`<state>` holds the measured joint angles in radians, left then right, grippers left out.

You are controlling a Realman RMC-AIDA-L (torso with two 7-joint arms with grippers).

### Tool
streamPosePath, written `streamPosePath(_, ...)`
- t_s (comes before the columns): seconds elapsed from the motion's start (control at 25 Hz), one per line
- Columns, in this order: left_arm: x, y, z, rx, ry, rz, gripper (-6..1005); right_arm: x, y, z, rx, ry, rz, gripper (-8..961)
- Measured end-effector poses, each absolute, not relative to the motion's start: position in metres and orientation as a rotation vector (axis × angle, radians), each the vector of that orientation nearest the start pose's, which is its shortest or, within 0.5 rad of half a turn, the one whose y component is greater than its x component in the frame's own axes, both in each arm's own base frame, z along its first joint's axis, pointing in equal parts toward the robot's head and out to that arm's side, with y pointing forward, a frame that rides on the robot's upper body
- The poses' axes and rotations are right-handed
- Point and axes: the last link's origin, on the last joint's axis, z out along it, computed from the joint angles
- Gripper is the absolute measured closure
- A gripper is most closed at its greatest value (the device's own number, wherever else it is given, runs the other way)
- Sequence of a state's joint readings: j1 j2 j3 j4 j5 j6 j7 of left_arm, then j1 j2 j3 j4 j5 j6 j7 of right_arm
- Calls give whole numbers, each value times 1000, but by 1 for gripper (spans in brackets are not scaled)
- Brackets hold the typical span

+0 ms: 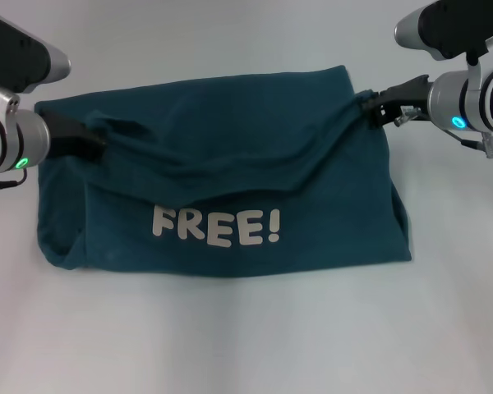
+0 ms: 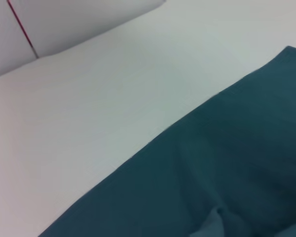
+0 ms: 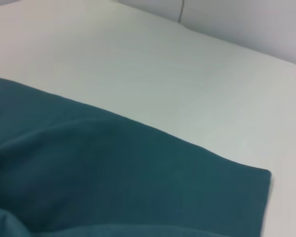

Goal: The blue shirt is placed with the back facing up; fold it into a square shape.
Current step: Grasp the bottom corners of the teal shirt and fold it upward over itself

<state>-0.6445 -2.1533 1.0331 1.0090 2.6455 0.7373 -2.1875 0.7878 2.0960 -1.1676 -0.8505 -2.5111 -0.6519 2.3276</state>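
Teal-blue fabric covers the middle of the white table (image 1: 246, 345): the blue shirt (image 1: 230, 176) lies folded into a wide band, its white "FREE!" lettering (image 1: 216, 226) showing on the half toward the near edge. The left gripper (image 1: 97, 138) is clenched on a pinch of cloth at the band's left end and the right gripper (image 1: 370, 107) on its right end, so the layer between them sags in a loose, wrinkled drape. Gripping both ends at once seems meant to carry that layer over evenly and keep the fold line straight.
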Motion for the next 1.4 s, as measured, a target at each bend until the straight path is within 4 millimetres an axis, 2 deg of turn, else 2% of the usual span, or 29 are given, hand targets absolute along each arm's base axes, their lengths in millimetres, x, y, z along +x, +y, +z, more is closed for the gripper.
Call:
streamPosePath(0.32, -239, 451, 16, -2096, -627, 89, 945, 186, 477, 7, -2125, 680, 87, 889)
streamPosePath(0.64, -241, 456, 18, -2027, -614, 64, 935, 182, 480, 3, -2109, 677, 134, 890)
streamPosePath(0.76, -244, 455, 17, -2026, -620, 70, 907, 179, 483, -1, -2119, 678, 126, 708)
streamPosePath(0.8, -244, 455, 17, -2025, -622, 70, 897, 178, 484, -2, -2122, 680, 122, 686)
streamPosePath(1.04, -244, 456, 17, -2029, -628, 69, 675, 179, 483, -5, -2130, 689, 115, 554)
streamPosePath(1.12, -245, 455, 18, -2025, -643, 64, 438, 181, 481, -6, -2135, 696, 111, 510)
streamPosePath(1.2, -246, 455, 19, -2022, -660, 61, 395, 184, 480, -7, -2139, 706, 106, 466)
streamPosePath(1.4, -244, 454, 27, -2012, -672, 37, 287, 189, 477, -9, -2141, 722, 97, 226)
